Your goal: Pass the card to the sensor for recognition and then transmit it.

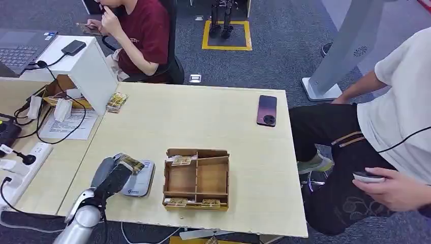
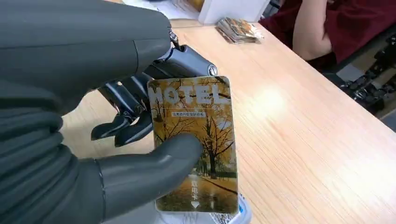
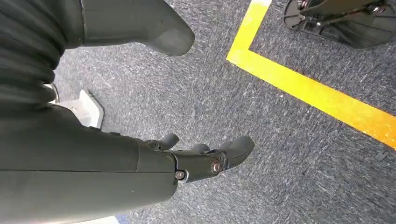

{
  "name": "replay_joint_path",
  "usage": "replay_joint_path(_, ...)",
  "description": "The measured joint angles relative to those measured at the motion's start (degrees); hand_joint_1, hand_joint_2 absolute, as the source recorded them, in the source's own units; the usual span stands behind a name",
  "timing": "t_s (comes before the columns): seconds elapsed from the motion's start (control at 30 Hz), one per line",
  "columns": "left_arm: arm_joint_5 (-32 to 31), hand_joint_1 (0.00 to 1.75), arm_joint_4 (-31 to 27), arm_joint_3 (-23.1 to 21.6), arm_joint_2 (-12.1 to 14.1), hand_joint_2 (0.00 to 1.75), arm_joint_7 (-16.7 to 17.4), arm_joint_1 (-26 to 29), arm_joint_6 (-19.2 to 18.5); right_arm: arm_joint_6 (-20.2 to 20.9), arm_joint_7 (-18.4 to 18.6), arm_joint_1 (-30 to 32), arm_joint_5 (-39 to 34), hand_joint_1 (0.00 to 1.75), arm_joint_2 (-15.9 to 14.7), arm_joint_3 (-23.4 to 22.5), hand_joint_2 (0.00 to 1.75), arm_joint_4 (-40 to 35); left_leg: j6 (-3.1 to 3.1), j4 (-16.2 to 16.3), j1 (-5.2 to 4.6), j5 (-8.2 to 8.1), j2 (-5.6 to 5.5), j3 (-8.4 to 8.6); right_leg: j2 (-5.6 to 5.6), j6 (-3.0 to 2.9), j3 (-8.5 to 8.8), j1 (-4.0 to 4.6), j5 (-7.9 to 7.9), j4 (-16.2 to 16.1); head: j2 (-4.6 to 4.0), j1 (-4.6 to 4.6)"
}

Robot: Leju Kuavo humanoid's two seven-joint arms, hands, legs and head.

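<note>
My left hand (image 1: 113, 176) holds a hotel card (image 1: 132, 163) printed with yellow autumn trees just over the white sensor pad (image 1: 141, 182) near the table's front left. In the left wrist view the card (image 2: 196, 140) is pinched between my thumb (image 2: 154, 163) and the darker fingers behind it, and the sensor's white rim (image 2: 243, 215) shows under the card's lower edge. My right hand (image 3: 205, 158) hangs beside my body over grey carpet, its fingers apart and nothing in them.
A wooden compartment box (image 1: 196, 179) with cards in it stands right of the sensor. A dark phone (image 1: 267, 110) lies at the far right of the table, a card stack (image 1: 116, 102) at the far left. One person sits behind the table, another at its right.
</note>
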Motion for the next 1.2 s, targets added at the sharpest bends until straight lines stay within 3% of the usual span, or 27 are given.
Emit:
replay_joint_path(0.17,-5.3,1.75,2.6,0.0,-0.1,1.75,1.7,-0.7,3.0,0.0,-0.1,-0.1,0.8,0.00,0.0,-0.2,1.75,0.0,0.00,0.0,0.00,0.00,0.00,0.01,0.00,0.00,0.02,0.00,0.00,0.0,0.00,0.00)
replay_joint_path(0.47,-10.1,1.75,6.3,0.5,-0.2,1.75,2.0,-1.4,6.0,0.0,-0.2,-0.2,1.8,0.00,0.0,-1.1,1.75,0.0,0.00,0.0,0.00,0.00,-0.01,0.05,-0.01,0.00,0.06,0.00,0.00,0.0,0.02,0.00)
replay_joint_path(0.87,-11.2,1.75,8.1,0.5,-0.4,1.75,1.9,-2.1,6.3,-0.2,-0.4,-0.3,2.2,0.00,0.1,-1.6,1.75,0.0,-0.01,0.0,0.00,0.01,-0.02,0.15,-0.01,0.00,0.14,0.00,0.00,0.0,0.02,0.00)
replay_joint_path(0.97,-4.8,1.75,8.1,1.6,-0.9,1.75,-1.7,-2.0,3.5,-0.3,-0.5,-0.3,2.7,0.00,0.2,-1.7,1.75,0.0,-0.03,0.0,0.00,0.02,-0.02,0.15,-0.04,0.00,0.14,0.00,0.00,0.0,0.00,0.00)
replay_joint_path(1.07,7.9,1.75,7.7,4.2,-2.4,1.75,-5.9,-1.8,-2.7,-0.4,-0.9,-0.3,3.3,0.00,0.2,-2.5,1.75,0.0,-0.04,0.0,0.00,0.03,-0.04,0.14,-0.08,0.00,0.13,0.00,0.00,0.0,0.00,0.00)
replay_joint_path(1.2,20.9,1.75,4.0,7.6,-5.0,1.75,-7.4,-1.8,-4.6,-0.7,-0.9,-0.3,4.2,0.00,0.3,-3.1,1.75,0.0,-0.04,0.0,0.00,0.03,-0.03,0.11,-0.06,0.01,0.12,-0.01,0.01,0.0,0.02,0.02)
